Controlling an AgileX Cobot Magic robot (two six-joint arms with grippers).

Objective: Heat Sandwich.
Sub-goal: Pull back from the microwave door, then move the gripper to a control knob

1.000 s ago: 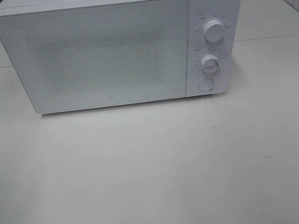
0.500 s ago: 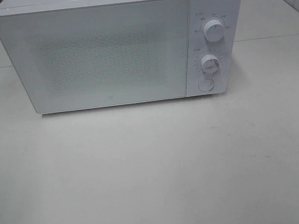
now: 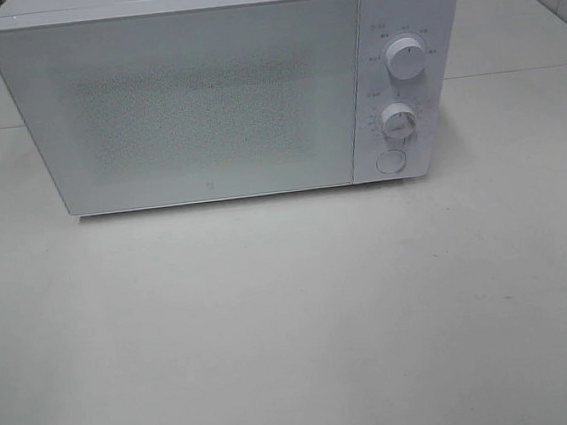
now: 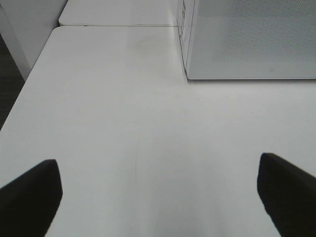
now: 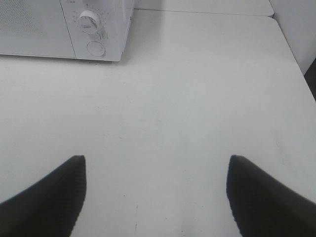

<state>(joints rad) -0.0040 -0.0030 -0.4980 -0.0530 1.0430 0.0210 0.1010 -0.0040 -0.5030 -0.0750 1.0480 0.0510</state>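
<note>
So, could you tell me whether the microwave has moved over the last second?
No. The microwave sits exactly where it was, with its corners in the same place against the table seam behind it in the high view.

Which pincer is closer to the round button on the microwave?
Right. The right pincer sits in front of the round button, back from it; the left pincer faces the opposite end of the door, the button outside its view.
</note>
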